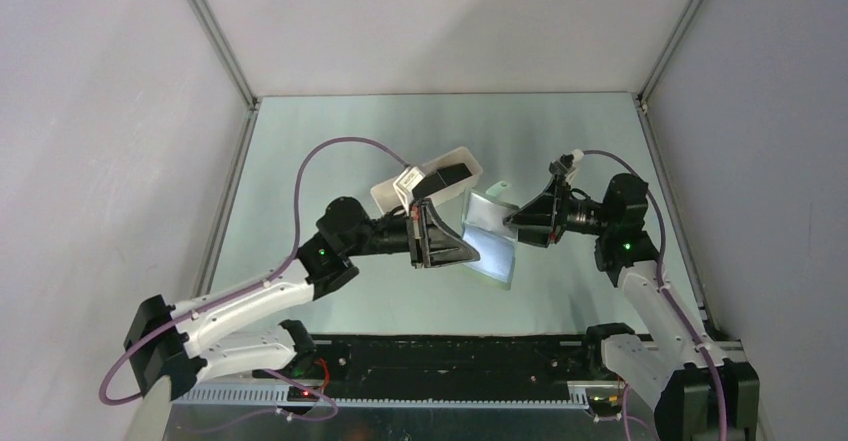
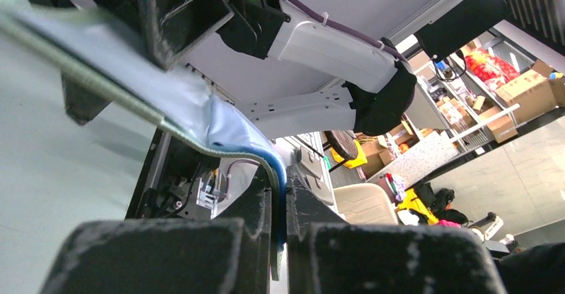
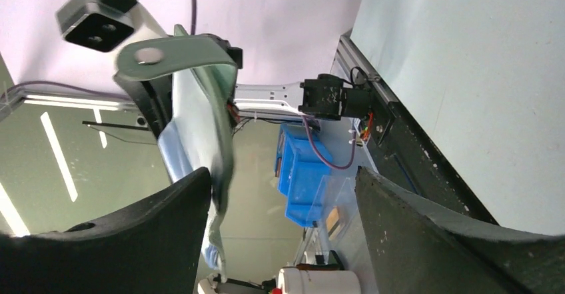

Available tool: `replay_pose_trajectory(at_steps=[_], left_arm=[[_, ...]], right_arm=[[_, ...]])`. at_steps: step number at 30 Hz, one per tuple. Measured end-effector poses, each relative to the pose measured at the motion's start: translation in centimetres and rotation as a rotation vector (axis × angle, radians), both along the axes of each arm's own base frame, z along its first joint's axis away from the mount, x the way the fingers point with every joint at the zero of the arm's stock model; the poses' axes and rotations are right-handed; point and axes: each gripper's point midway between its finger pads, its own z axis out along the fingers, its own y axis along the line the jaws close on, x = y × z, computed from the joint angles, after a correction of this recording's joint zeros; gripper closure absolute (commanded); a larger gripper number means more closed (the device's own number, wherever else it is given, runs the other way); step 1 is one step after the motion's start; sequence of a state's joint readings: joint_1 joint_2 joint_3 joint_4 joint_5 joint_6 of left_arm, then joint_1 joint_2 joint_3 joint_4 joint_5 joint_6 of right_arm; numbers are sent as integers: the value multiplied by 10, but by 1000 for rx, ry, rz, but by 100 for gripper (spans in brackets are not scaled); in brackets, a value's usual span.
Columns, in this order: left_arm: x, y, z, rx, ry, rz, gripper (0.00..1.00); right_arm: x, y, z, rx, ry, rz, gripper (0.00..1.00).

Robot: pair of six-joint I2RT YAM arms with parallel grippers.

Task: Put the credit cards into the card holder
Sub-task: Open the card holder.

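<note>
While the left pincer (image 1: 462,251) clamps one edge of the holder (image 1: 492,241) above the desk (image 1: 560,141) and the right pincer (image 1: 515,219) gapes wide by its tab (image 3: 150,55), we judge opening is in hand; next, right must nip that edge and spread it, cards (image 1: 452,175) apparently lying in the tray (image 1: 385,196).

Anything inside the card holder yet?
From above, the card holder hangs open and its blue-grey lining looks bare, with no dark card on it. The edge pinched in the left jaws is covered, and the pocket depths are hidden.
</note>
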State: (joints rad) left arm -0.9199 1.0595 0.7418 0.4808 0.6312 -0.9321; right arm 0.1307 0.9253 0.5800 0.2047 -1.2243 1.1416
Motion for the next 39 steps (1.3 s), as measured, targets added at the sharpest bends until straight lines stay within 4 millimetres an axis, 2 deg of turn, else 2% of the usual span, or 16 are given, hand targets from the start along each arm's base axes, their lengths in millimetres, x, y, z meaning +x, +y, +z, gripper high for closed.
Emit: replay_pose_trajectory(at_steps=[4,8,15,19,20,22,23,24,25,28,30,31,32,33,35,39], left_arm=[[1,5,-6,-11,0,28,100],[5,5,-22,13,23,58,100],[9,3,-28,24,34,70,100],[11,0,-34,40,46,69,100],[12,-1,-35,44,49,69,100],[12,-2,-38,50,58,65,100],[12,-2,-38,51,60,65,100],[12,-2,-39,52,60,65,100],[12,-2,-39,52,60,64,100],[13,-2,-36,40,52,69,100],[14,-2,-34,33,48,73,91],[14,-2,-33,31,47,75,73],[15,-2,-33,30,47,79,63],[16,-2,-33,29,45,84,43],[20,-1,-34,29,45,99,24],[39,14,-54,48,85,212,11]], right_arm=[[2,-7,11,27,-6,-14,8],[-4,-8,21,42,-27,-5,7],[-14,-2,26,52,-35,34,12],[-23,10,27,57,-32,86,28],[-24,12,27,59,-30,94,36],[-23,16,28,68,-19,105,55],[-22,17,29,73,-21,108,71],[-20,19,30,81,-10,112,80],[-18,21,31,89,-2,118,95],[-14,24,32,109,29,136,100],[-12,25,32,118,50,148,100],[-11,25,33,121,56,151,100],[-10,24,34,125,59,150,100],[-9,23,34,127,64,150,100],[-6,19,35,129,76,140,100],[8,6,30,120,104,83,100]])
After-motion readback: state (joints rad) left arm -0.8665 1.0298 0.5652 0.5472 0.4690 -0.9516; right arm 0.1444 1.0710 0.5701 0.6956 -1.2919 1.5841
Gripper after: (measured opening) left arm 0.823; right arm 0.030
